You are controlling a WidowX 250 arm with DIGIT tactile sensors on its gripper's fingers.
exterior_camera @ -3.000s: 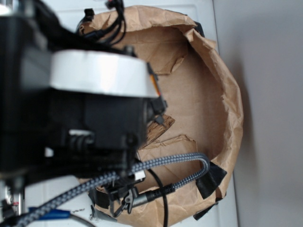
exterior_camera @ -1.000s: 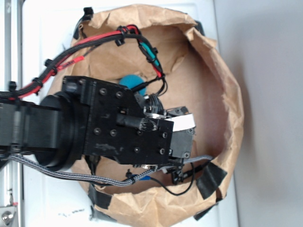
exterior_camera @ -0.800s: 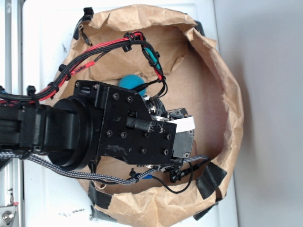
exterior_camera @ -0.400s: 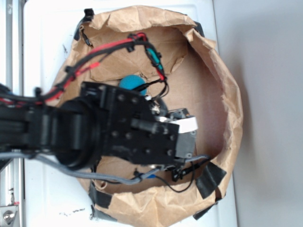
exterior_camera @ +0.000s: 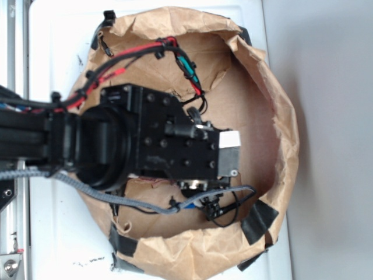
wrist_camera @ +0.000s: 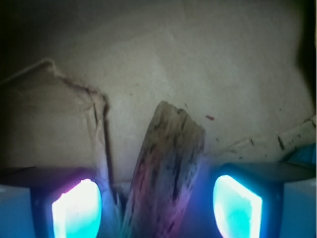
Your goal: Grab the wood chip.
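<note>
Wrist view: the flat brown wood chip with dark grain streaks (wrist_camera: 166, 173) lies on the cardboard floor, right between the two glowing fingertips (wrist_camera: 77, 208) of the claw (wrist_camera: 158, 208). Claw is spread wide, gaps either side of the chip, no contact. From outside, the black arm covers the chip inside the crumpled brown paper-walled bin (exterior_camera: 280, 116).

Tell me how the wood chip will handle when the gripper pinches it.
The wood chip looks flat and thin, so probably light and stiff. Its rough grain should grip well. Dark cracks along it hint it may split under a hard squeeze.
</note>
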